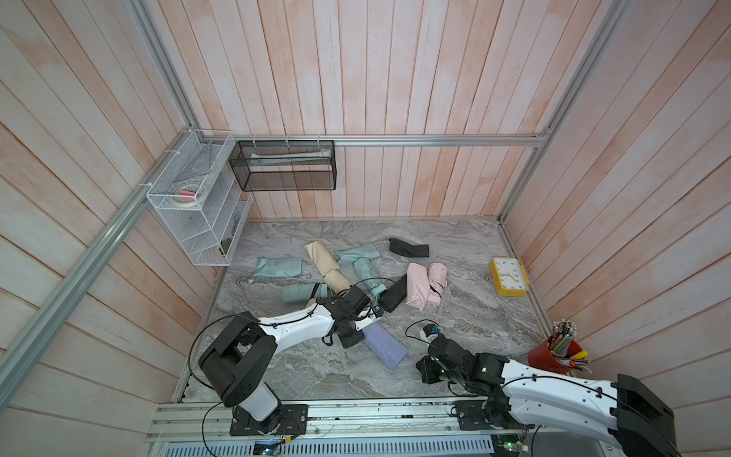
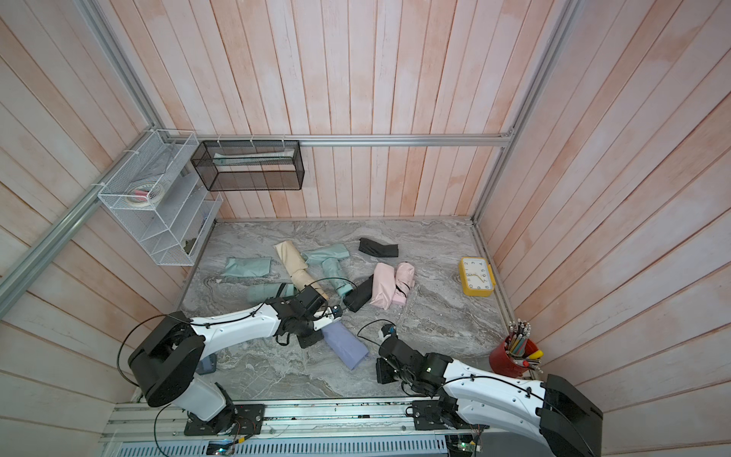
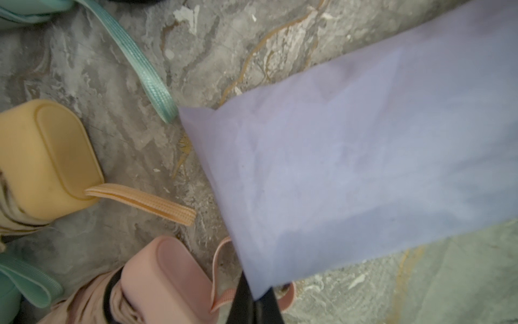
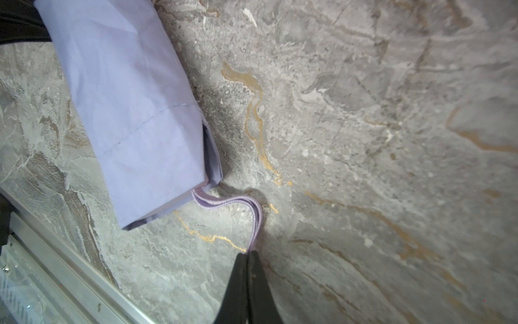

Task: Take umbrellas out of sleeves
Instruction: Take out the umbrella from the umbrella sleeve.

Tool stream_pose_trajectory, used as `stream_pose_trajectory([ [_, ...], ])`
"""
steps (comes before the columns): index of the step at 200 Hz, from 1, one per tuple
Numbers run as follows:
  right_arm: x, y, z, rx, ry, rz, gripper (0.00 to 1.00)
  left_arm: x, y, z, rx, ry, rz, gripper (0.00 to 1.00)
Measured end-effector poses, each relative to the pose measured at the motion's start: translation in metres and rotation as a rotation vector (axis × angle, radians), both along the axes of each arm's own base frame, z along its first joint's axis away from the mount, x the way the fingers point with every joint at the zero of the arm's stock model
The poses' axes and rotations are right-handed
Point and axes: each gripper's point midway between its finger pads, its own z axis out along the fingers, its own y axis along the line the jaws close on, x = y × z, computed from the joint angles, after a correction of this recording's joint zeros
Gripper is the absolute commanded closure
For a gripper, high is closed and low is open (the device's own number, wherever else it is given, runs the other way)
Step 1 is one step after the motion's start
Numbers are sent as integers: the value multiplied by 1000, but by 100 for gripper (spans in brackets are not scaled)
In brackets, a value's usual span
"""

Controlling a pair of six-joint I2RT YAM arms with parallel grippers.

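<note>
The left claw (image 3: pixel 253 293) is closed, its black fingers pinching one corner of the lavender sleeve (image 3: pixel 350 168) at its sewn end. From that pinch the sleeve runs away from the claw across the grey marbled desk (image 4: pixel 364 140). In both top views it lies as a slanted strip (image 1: pixel 385 346) (image 2: pixel 346 348) between the two claws, one end at each.

The right claw (image 4: pixel 248 254) is also closed. Its fingertips are clamped on the end of the lavender wrist cord (image 4: pixel 232 203). The cord snakes from the claw back to the open mouth of the sleeve, just ahead of it, and goes in there. The umbrella it belongs to is hidden inside the fabric.

Close beside the left claw lies the pink umbrella (image 3: pixel 162 280), its stubby handle end towards the claw and its pink cord looping round behind the fingers. A little farther off on the same side sits the cream-yellow umbrella (image 3: pixel 47 157), handle and flat cord pointing at the sleeve's corner. A mint wrist cord (image 3: pixel 140 64) ends just short of that corner, not touching it.

In a top view, past the left claw, lie a flat mint sleeve (image 1: pixel 278 267) and a black sleeve (image 1: pixel 408 248), both well apart from either claw. A yellow clock (image 1: pixel 509 276) lies well beyond the right claw by the side wall. A red cup (image 1: pixel 555 354) of pens stands beside that arm.
</note>
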Motion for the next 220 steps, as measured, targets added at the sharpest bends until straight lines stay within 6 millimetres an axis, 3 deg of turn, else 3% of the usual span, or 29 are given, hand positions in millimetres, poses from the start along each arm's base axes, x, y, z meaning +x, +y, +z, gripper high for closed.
stream_pose_trajectory([
  [59,-1,-1,4,11,-2,3,95,9,10,3,43,-51,29,100],
  [126,-8,0,6,22,8,14,95,28,21,22,41,-141,100,100],
  [220,-24,0,-1,15,42,41,95,30,24,23,51,-151,108,100],
])
